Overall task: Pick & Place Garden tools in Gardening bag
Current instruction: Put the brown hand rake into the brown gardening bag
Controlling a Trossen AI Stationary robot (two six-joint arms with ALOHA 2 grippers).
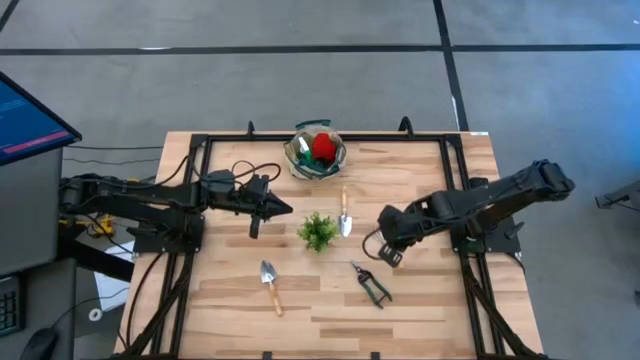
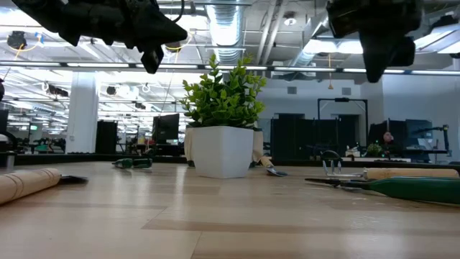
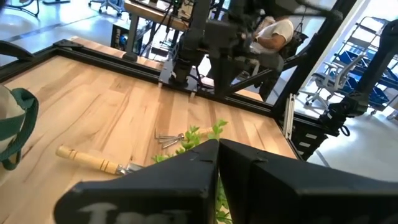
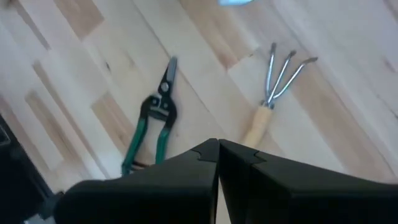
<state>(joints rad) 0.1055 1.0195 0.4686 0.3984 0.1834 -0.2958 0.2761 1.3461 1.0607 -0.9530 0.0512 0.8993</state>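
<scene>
The gardening bag (image 1: 316,152) stands at the table's far edge with a red glove (image 1: 322,148) inside. On the table lie two wooden-handled trowels (image 1: 345,213) (image 1: 270,286), the pruning shears (image 1: 371,284) and a small rake (image 4: 273,87). My left gripper (image 1: 288,209) is shut and empty, held above the table to the left of the potted plant (image 1: 318,231). Shut and empty too, my right gripper (image 1: 388,256) points steeply down, above the table right of the plant, over the rake and the shears (image 4: 152,118).
The leafy plant in its white pot (image 2: 223,147) stands mid-table between the two grippers. A black frame (image 1: 200,150) runs along the table's far, left and right edges. A person sits beyond the table in the left wrist view.
</scene>
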